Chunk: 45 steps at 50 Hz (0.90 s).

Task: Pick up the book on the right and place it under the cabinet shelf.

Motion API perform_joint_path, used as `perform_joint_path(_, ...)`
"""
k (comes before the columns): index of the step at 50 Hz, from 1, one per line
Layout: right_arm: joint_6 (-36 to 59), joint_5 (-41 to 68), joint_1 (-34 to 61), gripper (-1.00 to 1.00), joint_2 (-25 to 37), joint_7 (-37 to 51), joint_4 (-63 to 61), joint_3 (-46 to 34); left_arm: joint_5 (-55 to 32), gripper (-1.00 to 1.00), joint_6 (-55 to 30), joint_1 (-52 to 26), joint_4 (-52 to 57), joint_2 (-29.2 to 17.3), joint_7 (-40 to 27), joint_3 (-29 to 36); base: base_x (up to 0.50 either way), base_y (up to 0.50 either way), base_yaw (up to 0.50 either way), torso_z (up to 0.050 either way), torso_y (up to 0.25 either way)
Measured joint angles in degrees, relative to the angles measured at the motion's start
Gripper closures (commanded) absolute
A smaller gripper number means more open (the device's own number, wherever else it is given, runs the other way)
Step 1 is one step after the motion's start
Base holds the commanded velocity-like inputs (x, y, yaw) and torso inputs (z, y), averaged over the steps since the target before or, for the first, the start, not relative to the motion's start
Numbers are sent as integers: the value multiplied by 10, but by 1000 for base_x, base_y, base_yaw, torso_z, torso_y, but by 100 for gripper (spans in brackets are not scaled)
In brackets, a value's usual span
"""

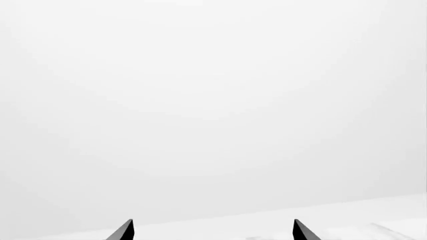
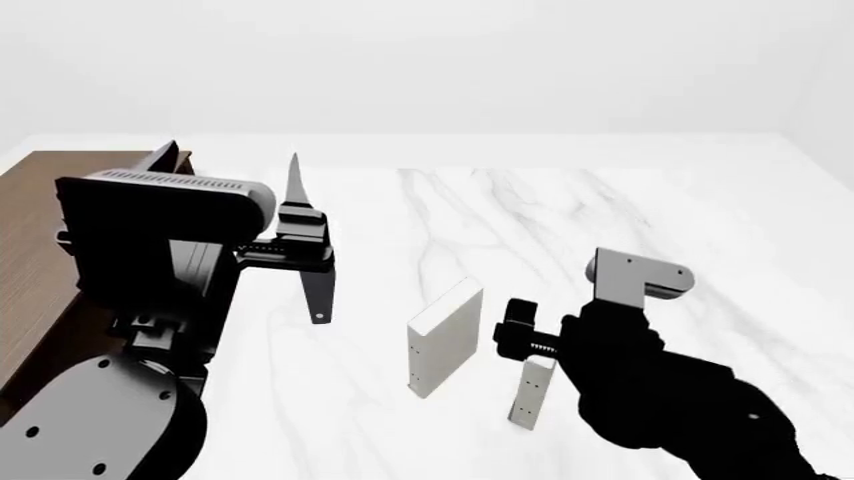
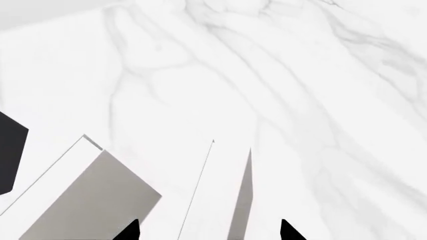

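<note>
**A:** Which step is this?

**B:** I'd call it the approach to the pick. The right gripper [image 2: 518,338] hangs just over the book [image 2: 533,392], the slim pale one standing upright on the marble table [image 2: 694,220] (rightmost of the two). In the right wrist view the book [image 3: 220,200] runs up between the two dark fingertips [image 3: 128,231], which stand apart with nothing between them touching, so the jaws are spread and empty.

**A:** And the next move?

**B:** Probably a straight descent over the top edge, then a squeeze across the covers. It is thin and standing, so a nudge could tip it.

**A:** Anything in the way?

**B:** The other pale book [image 2: 445,338] stands just beside it, thicker and tilted a little; the inner finger has to drop into the gap between them. The dark wood cabinet [image 2: 47,250] sits well apart at the far left, partly behind the left arm.

**A:** The left gripper [image 2: 304,240]?

**B:** Raised, jaws apart, holding nothing; its wrist view shows only blank background and its tips [image 1: 127,230].
</note>
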Motion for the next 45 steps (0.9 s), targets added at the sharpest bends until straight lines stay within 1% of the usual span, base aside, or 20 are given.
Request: perform_joint_path(45,-20,-50,-4,-100,-39,-58,90,-29,-10,-100,11,3,-6,-10,-10,9,0,0,0,0,0)
